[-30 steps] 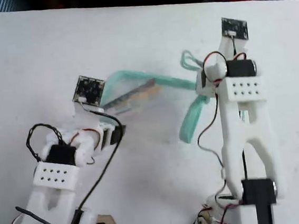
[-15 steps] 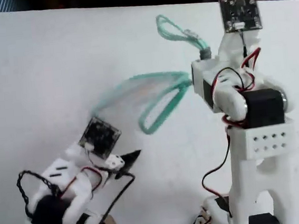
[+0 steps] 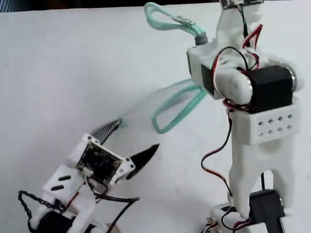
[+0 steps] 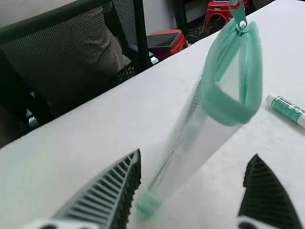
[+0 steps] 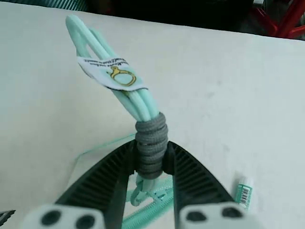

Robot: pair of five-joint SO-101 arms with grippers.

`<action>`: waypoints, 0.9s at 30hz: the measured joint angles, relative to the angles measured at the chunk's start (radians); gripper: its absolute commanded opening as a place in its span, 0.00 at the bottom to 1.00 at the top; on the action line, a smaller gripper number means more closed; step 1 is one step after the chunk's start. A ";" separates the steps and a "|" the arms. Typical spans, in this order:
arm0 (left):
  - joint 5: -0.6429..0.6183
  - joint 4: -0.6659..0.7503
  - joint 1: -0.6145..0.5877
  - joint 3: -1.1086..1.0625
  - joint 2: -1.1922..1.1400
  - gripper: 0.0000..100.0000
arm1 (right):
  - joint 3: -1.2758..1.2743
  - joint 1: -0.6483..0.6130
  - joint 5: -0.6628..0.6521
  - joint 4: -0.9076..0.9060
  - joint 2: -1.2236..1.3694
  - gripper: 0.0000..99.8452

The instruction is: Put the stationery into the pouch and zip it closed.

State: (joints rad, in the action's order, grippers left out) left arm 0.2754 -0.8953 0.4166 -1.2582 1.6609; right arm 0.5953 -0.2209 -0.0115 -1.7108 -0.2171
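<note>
Right wrist view shows the right fingers (image 5: 125, 164) clamped tight on the grey band (image 5: 151, 136) that binds the pouch's teal carry loop (image 5: 102, 52), which stands up beyond them. Seen from overhead, that arm has swung up and toward the far side of the desk (image 3: 40, 67) within the last second. It has hauled the pouch (image 3: 168, 107) off the surface where it had lain flat between the two arms. The pouch now hangs slanting from the loop, its low corner toward the left arm; whether that corner touches the desk cannot be told. The left fingers (image 3: 142, 155), spread wide and holding nothing, have moved in closer to the pouch's end. They now point at it, and the left wrist view frames the low corner between them. The teal zip edge (image 4: 233, 81) gapes in a loop, so the mouth looks unzipped, and a slim ruler-like strip appears to lie inside. A marker (image 4: 286, 109) lies on the desk beyond the pouch, apart from it. On this evidence the lift has carried the opening up and away from the loose stationery. The marker at least has yet to go in, and zipping has not begun.
</note>
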 measured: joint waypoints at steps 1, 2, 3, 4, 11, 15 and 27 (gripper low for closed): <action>0.014 0.028 0.002 0.000 -0.028 0.34 | 0.002 0.000 0.000 0.000 0.005 0.02; 0.025 0.058 0.002 0.000 -0.063 0.34 | 0.003 0.000 0.000 0.000 0.008 0.02; 0.031 0.092 0.002 0.000 -0.094 0.34 | 0.003 0.002 0.000 0.000 0.011 0.02; 0.037 0.130 0.002 0.000 -0.133 0.34 | 0.006 0.002 0.000 0.000 0.014 0.02; 0.044 0.338 0.026 -0.005 -0.348 0.34 | 0.006 0.002 0.000 0.000 0.020 0.02; 0.044 0.367 0.068 -0.009 -0.368 0.34 | 0.006 0.002 0.021 0.009 0.020 0.02; 0.109 0.743 0.075 -0.037 -0.649 0.30 | 0.006 -0.038 0.025 0.020 0.072 0.02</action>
State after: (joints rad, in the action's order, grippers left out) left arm 0.3844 -0.1527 0.4918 -1.2950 1.0119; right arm 0.6015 -0.2593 0.0130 -1.6909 -0.1450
